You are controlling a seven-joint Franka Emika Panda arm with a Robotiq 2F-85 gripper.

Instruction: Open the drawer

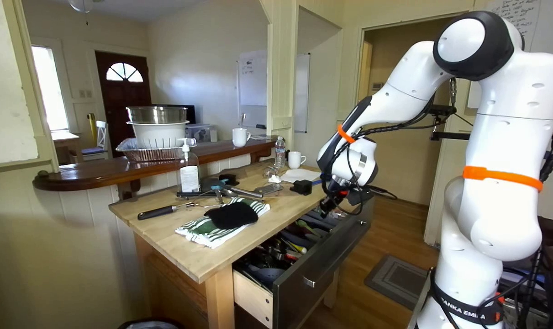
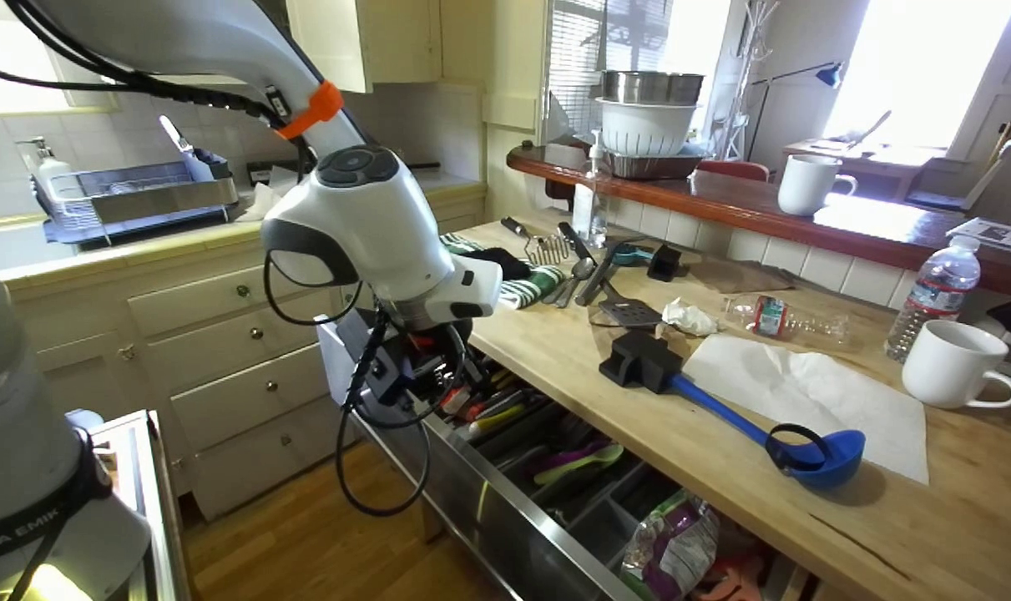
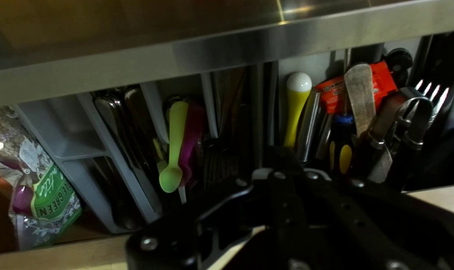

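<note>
The black gripper point(image 3: 286, 165), jaws apparently closed with nothing visible between them, hangs above the open, wide, shallow, dark-grey-fronted drawer point(image 1: 324, 269); the drawer's long axis follows the pale wooden tabletop point(image 1: 283, 212) edge, so any further pull likely runs crosswise, toward the white robot base point(image 1: 469, 272).

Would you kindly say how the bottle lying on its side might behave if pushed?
The bottle may roll, as its rounded body lies sideways. It is probably light, since no liquid shows inside. Its thin-looking clear wall would likely dent under pressure.
</note>
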